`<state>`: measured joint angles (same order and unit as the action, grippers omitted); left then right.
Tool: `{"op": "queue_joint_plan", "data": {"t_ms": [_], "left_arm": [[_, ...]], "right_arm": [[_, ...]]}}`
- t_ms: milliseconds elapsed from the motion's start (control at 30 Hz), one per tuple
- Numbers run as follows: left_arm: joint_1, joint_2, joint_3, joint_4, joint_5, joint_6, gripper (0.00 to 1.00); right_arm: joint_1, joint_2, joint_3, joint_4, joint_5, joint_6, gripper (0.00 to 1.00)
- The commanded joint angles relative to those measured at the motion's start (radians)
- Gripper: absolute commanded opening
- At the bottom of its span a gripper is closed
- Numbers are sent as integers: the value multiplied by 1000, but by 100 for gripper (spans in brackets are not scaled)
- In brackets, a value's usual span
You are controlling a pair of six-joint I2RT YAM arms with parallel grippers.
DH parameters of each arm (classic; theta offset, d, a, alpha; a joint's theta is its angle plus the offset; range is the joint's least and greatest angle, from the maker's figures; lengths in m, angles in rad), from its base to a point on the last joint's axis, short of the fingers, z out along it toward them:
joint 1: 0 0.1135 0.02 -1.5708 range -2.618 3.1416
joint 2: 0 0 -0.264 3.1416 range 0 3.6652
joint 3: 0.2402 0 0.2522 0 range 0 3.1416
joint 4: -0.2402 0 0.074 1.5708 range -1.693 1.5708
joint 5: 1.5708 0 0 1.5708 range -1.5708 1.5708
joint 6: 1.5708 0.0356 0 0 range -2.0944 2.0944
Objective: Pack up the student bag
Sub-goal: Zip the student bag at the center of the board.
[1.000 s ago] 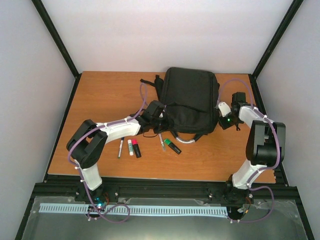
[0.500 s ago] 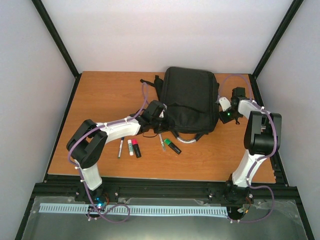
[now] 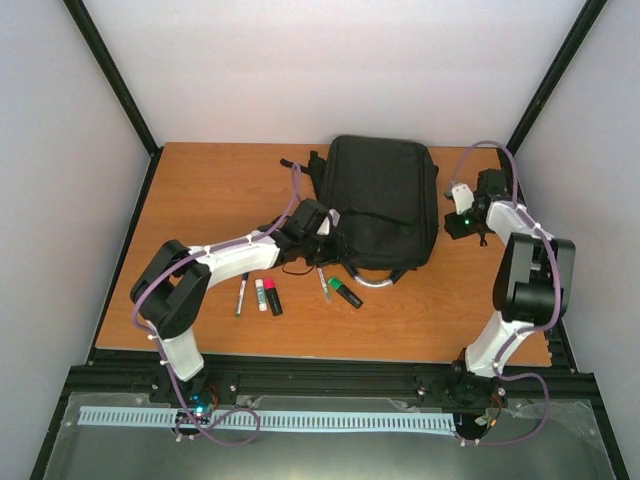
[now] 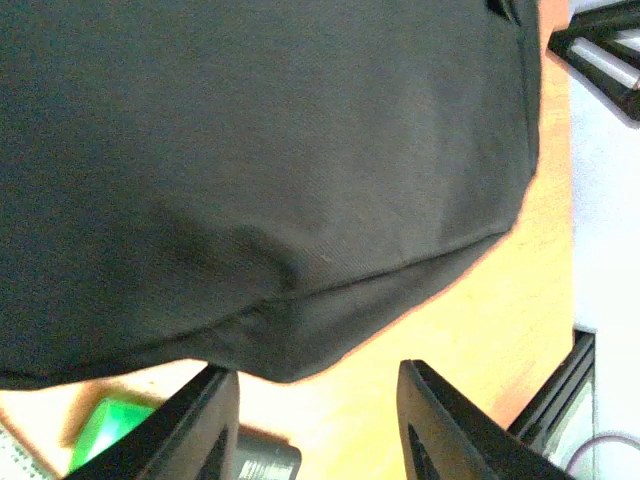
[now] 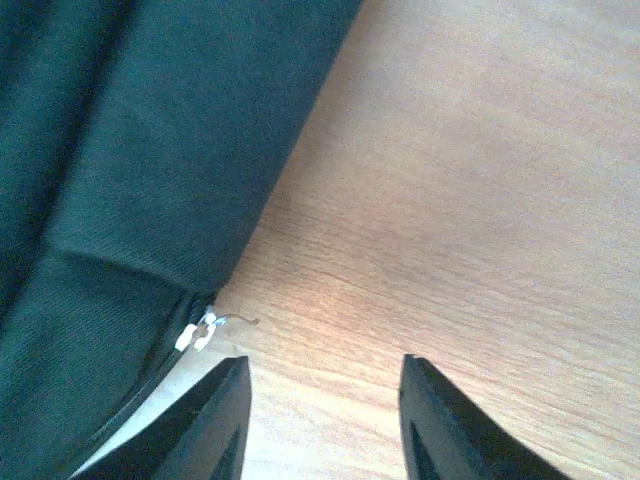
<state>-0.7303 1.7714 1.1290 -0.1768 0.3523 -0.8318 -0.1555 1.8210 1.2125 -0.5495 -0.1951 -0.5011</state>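
Fingers [image 4: 210, 430] of the left gripper [image 4: 315, 372] and right gripper [image 5: 325, 362] stand apart, empty. Pens [image 3: 241, 294] lie on the table [image 3: 200, 190] beside the bag [image 3: 380, 195]; packing is not yet done.

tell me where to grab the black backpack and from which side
Probably the small silver zip pull on the right edge of the student bag. It sticks out past the fabric, just ahead of the right end effector, so come in low from the right.
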Motion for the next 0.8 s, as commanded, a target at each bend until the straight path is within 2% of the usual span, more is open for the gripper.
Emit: {"op": "queue_joint_plan", "data": {"t_ms": [0, 100, 133, 167, 200, 233, 333, 467, 600, 767], "left_arm": [[-1, -94, 56, -69, 42, 132, 52], [-1, -163, 54, -121, -7, 189, 74], [-1, -187, 52, -144, -25, 211, 81], [-1, -217, 50, -159, -45, 224, 90], [-1, -245, 47, -168, -71, 239, 99], [-1, -278, 47, -180, -85, 263, 100], [-1, -325, 99, -340, -191, 346, 100], [-1, -348, 158, -542, -328, 449, 100], [-1, -466, 98, -543, -430, 465, 100], [-1, -612, -4, -460, -534, 529, 100]], "right_arm": [[-19, -192, -21, -4, -68, 66, 45], [-19, -310, -16, -45, -144, 97, 50], [-19, -344, -11, -60, -183, 104, 56], [-19, -377, -5, -73, -221, 112, 66], [-18, -412, 0, -80, -258, 127, 93], [-19, -446, 7, -93, -312, 132, 99], [-16, -519, 50, -166, -508, 112, 100], [-14, -558, 99, -198, -621, 180, 100], [-15, -569, 96, -238, -753, 64, 100], [-14, -620, -61, -132, -719, 70, 100]]}}
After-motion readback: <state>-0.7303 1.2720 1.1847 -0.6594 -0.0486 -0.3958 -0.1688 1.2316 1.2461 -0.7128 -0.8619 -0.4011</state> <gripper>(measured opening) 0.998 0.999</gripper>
